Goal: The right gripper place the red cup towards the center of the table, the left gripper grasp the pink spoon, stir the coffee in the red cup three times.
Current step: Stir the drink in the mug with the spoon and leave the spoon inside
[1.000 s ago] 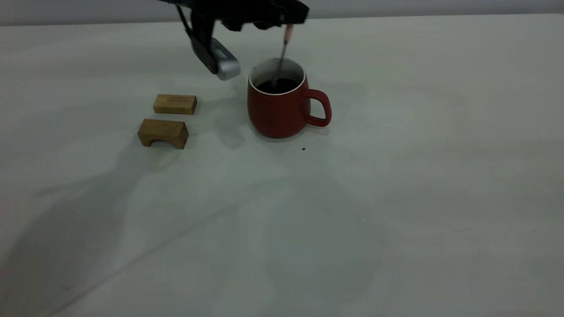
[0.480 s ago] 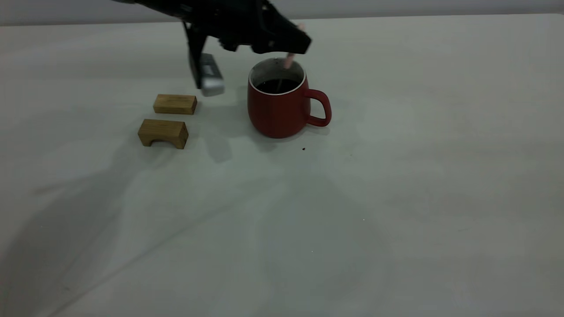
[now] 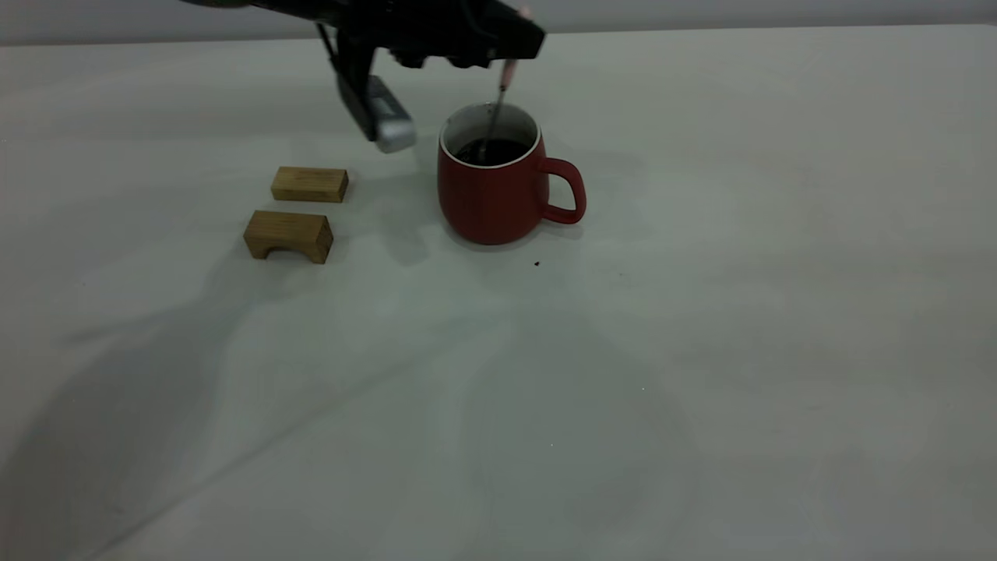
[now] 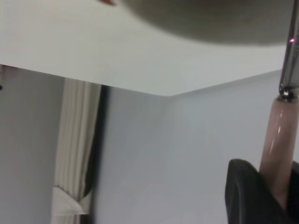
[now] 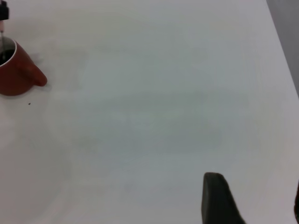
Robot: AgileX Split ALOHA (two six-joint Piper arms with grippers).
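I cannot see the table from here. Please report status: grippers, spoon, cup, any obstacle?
Left gripper above red cup, shut on pink spoon, bowl in coffee. Right gripper open, away from cup. Two wooden blocks beside cup, not in way.

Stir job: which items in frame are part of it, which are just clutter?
In the job: red cup; coffee; pink spoon, dipped in the cup; left gripper, shut on the spoon; right gripper, away from the cup.

Lying about: flat wooden block; arched wooden block.

Bare test room: plain table (image 3: 701, 351), blank wall (image 4: 177, 154), curtain (image 4: 77, 154).
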